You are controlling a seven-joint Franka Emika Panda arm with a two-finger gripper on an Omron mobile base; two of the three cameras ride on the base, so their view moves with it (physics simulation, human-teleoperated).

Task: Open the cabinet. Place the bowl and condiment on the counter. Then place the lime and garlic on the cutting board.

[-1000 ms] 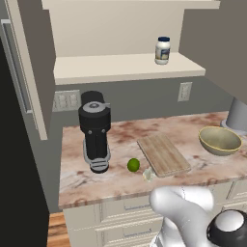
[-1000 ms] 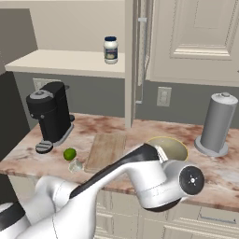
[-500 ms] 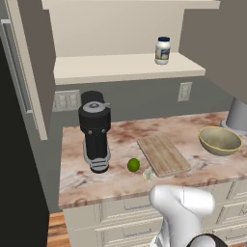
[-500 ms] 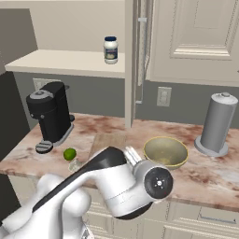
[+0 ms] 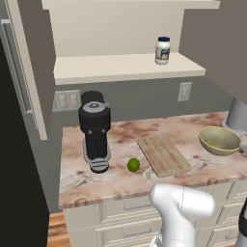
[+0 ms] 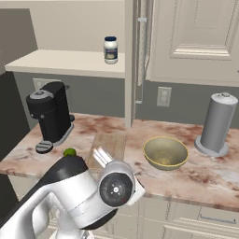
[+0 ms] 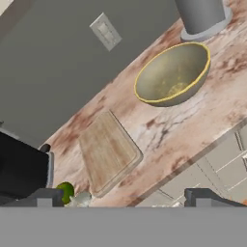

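A small white condiment (image 5: pixel 162 50) jar with a blue lid stands upright on the open cabinet (image 5: pixel 125 67) shelf, above the counter (image 5: pixel 125 140) where the bowl (image 5: pixel 219 140) already sits. It looks light, rigid and smooth, likely slippery; gripping across its body below the lid seems safest. The gripper's (image 7: pixel 123 197) fingertips stand wide apart, holding nothing.

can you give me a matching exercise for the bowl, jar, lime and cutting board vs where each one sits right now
Things:
1. bowl
2. jar
3. lime
4. cutting board

Places:
A. on the shelf inside the open cabinet
B. on the counter between the coffee maker and the board
C. on the counter beside the grey canister
D. flat on the counter, nothing on top of it

Pairs: 1-C, 2-A, 3-B, 4-D
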